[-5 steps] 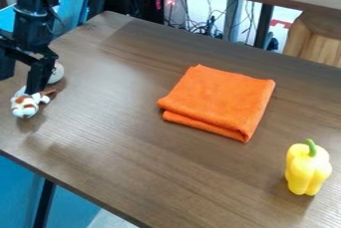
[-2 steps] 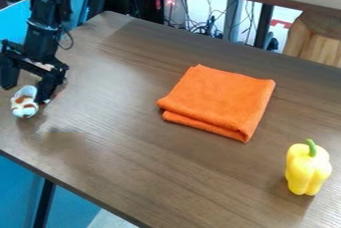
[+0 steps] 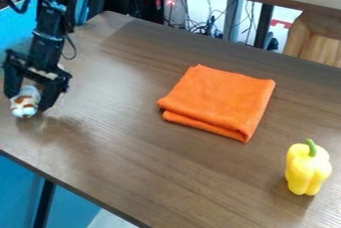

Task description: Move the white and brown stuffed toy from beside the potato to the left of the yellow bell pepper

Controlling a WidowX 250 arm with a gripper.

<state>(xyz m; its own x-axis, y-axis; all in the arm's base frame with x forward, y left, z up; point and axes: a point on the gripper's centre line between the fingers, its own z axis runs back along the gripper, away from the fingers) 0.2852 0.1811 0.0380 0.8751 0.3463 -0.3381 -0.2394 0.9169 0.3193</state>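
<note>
Robotics laboratory or similar technical workroom, indicated by a black robot arm [image 3: 50, 38] over the left end of a wood-grained table [image 3: 133, 172]; tangled cables [image 3: 200, 27] and dark electronic equipment [image 3: 145, 3] lie beyond its far edge.

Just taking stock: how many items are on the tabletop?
3 visible: a folded orange cloth near the middle, a yellow bell pepper at lower right, and a white-and-brown toy between the two sides of the tool at left. The tool may hide others.

The black arm [image 3: 49, 38] slants down from the upper left; its pincer [image 3: 29, 102] points downward, fingers spread apart.
</note>
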